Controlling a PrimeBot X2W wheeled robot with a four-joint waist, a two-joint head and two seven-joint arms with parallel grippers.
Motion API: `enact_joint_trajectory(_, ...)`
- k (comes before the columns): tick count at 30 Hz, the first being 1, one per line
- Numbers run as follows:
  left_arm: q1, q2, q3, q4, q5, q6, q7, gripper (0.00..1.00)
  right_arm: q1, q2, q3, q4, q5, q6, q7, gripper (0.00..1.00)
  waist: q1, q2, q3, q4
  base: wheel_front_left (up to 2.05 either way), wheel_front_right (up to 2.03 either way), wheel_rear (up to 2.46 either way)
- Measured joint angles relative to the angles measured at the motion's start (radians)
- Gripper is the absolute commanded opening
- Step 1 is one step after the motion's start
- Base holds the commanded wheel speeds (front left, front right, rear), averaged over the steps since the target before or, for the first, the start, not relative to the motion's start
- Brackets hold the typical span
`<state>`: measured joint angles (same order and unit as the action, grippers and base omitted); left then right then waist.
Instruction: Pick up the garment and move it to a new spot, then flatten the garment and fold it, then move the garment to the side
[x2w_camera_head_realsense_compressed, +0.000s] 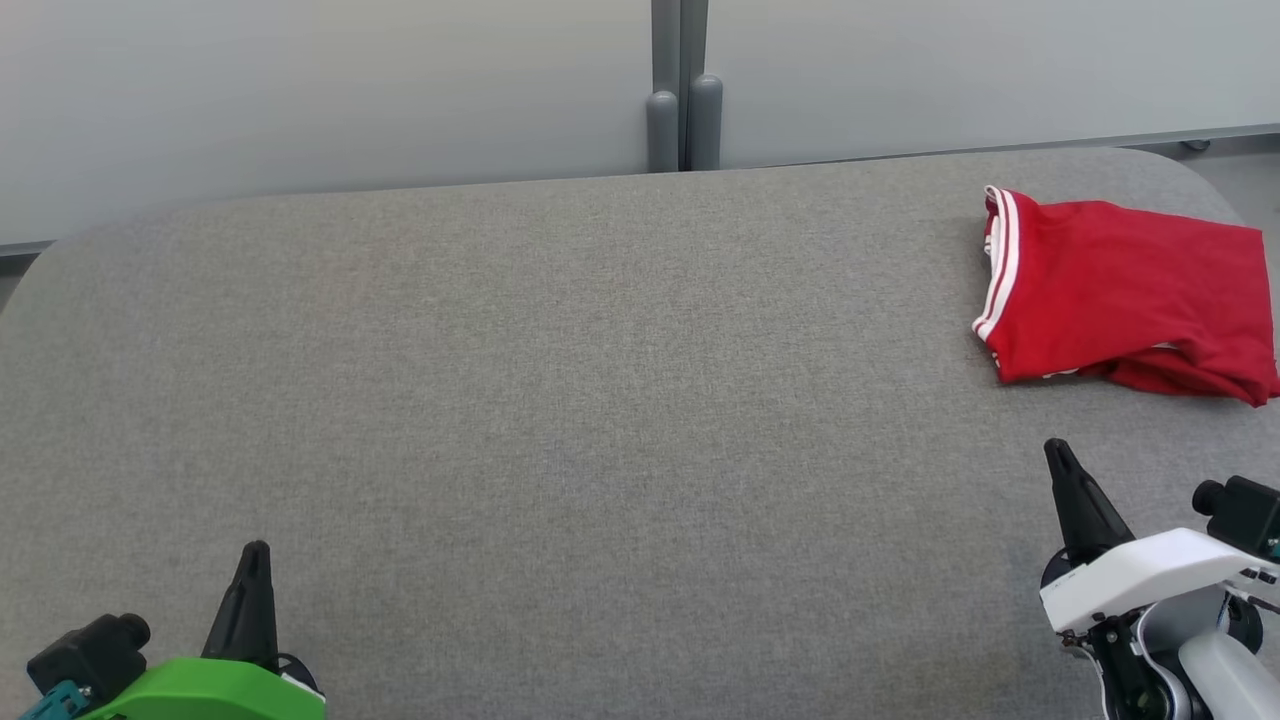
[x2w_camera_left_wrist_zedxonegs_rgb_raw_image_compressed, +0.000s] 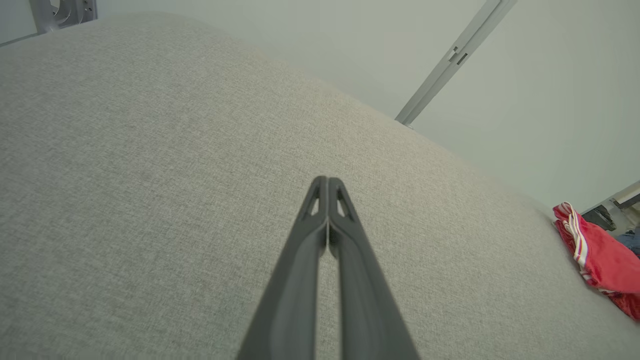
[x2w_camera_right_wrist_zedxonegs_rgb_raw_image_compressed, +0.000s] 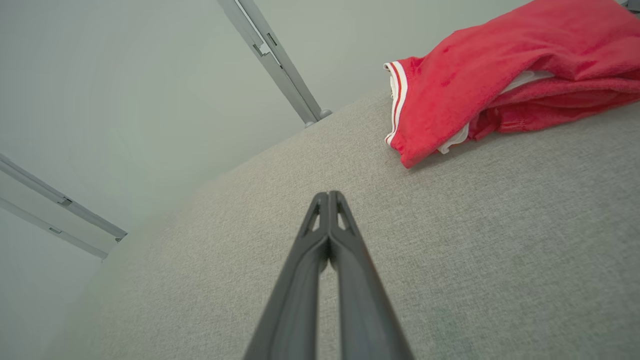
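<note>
On one table (x2w_camera_head_realsense_compressed: 600, 400) lies one perhaps-folded garment (x2w_camera_head_realsense_compressed: 1130, 285); left gripper (x2w_camera_head_realsense_compressed: 255, 552), right gripper (x2w_camera_head_realsense_compressed: 1057, 450) pressed together.

No writing, label, brand, number or sign could be read anywhere; the red fabric garment (x2w_camera_head_realsense_compressed: 1130, 290) carried only plain white stripes along its edge.

open grey table (x2w_camera_head_realsense_compressed: 560, 400), garment (x2w_camera_head_realsense_compressed: 1130, 290) far right

Closed left gripper (x2w_camera_left_wrist_zedxonegs_rgb_raw_image_compressed: 328, 180) over grey table (x2w_camera_left_wrist_zedxonegs_rgb_raw_image_compressed: 150, 175), garment (x2w_camera_left_wrist_zedxonegs_rgb_raw_image_compressed: 600, 255) apart
</note>
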<state>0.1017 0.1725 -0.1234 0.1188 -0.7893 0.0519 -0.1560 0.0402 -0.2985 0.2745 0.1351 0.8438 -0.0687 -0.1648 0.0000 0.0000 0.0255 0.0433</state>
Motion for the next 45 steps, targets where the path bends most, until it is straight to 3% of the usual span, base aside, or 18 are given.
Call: enact_joint_trajectory(45,-0.086,-0.064,0.096,0.091,-0.53,-0.104,0.147,0.0,-0.052,0.134,-0.212,0.077,0.512,0.113,0.141,0.0,0.0,0.0,-0.014,-0.027,0.0,0.0,0.0)
